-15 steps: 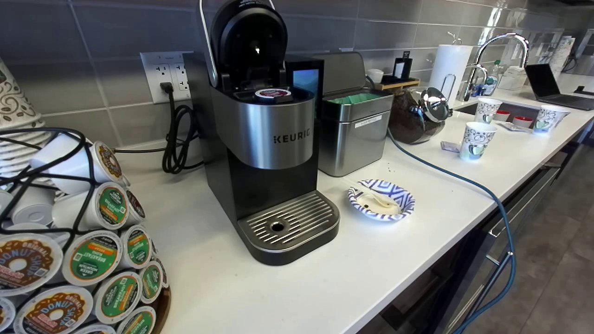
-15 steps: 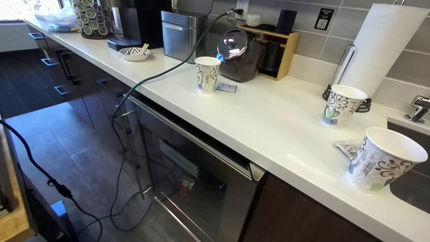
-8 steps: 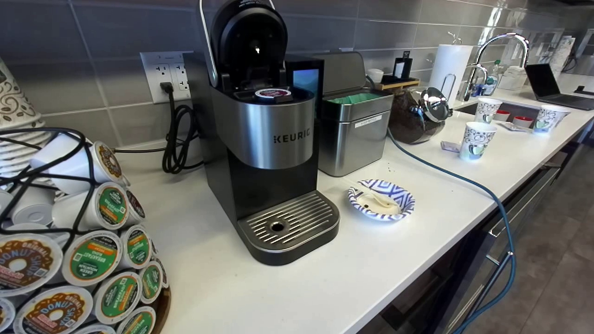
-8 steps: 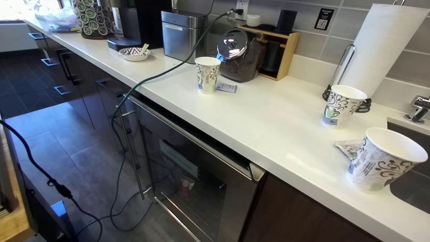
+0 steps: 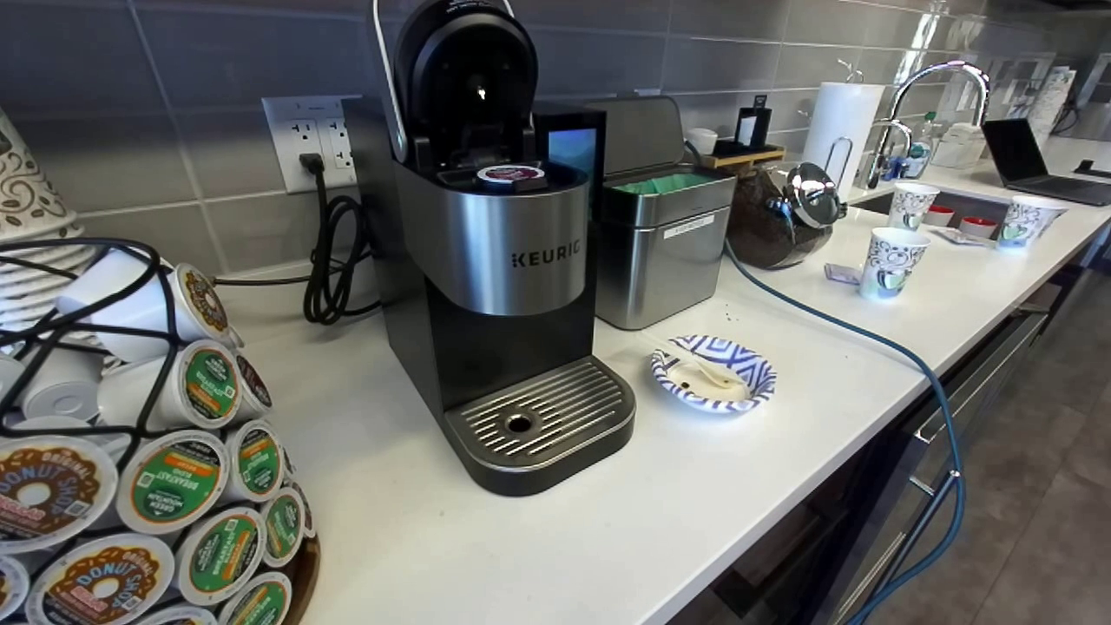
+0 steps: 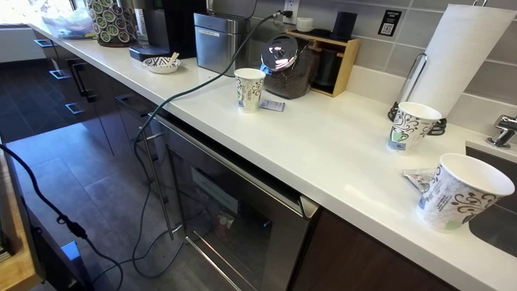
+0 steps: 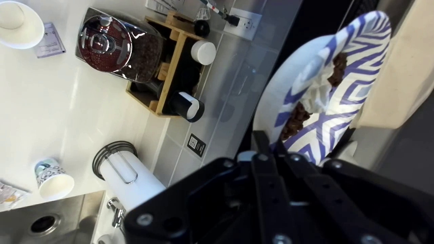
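Fingers (image 7: 260,142): clenched on rim of patterned paper plate (image 7: 356,89) | place: at their tips, tilted, seemingly off the table (image 7: 95,112), carrying brown bits (image 7: 296,122) and something white (image 7: 318,93) | handling: probably light, bendy (load looks loose) | hold: rim, without crushing

The Keurig (image 5: 495,256) on the white counter (image 5: 512,555) has its lid (image 5: 464,82) flipped wide open in an exterior view, with a pod (image 5: 510,175) sitting in the top. Over at frame left there's a whole heap of K-cups (image 5: 178,482), stacked paper cups (image 5: 28,204) behind it. Next to the Keurig, a steel bin (image 5: 667,260) stands open, green liner (image 5: 667,185) showing. The blue-and-white paper bowl (image 5: 751,360) near the drip tray (image 5: 555,417) has some pale thing (image 5: 722,375) in it, can't make out what. Further down: dark-filled jar (image 5: 764,230), paper towels (image 5: 840,130), laptop (image 5: 1014,156). Teal cable (image 5: 903,351) runs across and hangs off the edge.
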`<state>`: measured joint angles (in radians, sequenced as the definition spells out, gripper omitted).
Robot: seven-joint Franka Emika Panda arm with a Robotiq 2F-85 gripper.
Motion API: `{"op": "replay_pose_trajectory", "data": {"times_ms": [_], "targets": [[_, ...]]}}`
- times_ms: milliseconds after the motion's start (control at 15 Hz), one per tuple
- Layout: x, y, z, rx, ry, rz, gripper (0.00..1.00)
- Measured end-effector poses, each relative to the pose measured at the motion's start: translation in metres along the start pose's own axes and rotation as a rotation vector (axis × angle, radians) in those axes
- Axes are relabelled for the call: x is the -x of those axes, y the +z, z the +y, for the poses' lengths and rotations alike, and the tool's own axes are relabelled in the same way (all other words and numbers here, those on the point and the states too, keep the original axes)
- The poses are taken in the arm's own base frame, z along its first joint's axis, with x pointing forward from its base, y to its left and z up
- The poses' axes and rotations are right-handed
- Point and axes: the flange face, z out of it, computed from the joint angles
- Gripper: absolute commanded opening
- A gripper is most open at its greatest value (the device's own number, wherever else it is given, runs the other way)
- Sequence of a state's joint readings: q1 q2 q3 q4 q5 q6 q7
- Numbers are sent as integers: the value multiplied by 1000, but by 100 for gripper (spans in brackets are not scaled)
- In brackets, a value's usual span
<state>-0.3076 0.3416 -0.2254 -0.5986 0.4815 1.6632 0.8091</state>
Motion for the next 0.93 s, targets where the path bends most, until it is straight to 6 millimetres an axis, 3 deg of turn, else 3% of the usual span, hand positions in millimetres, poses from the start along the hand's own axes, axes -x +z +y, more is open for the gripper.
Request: {"op": "replay_pose_trajectory", "data": {"times_ms": [400, 600, 933], "targets": [[-14, -10, -4, -38, 114, 115, 1], [-8, -20, -14, -66, 100, 178, 4], [0, -18, -24, -83, 76, 188, 1]]}}
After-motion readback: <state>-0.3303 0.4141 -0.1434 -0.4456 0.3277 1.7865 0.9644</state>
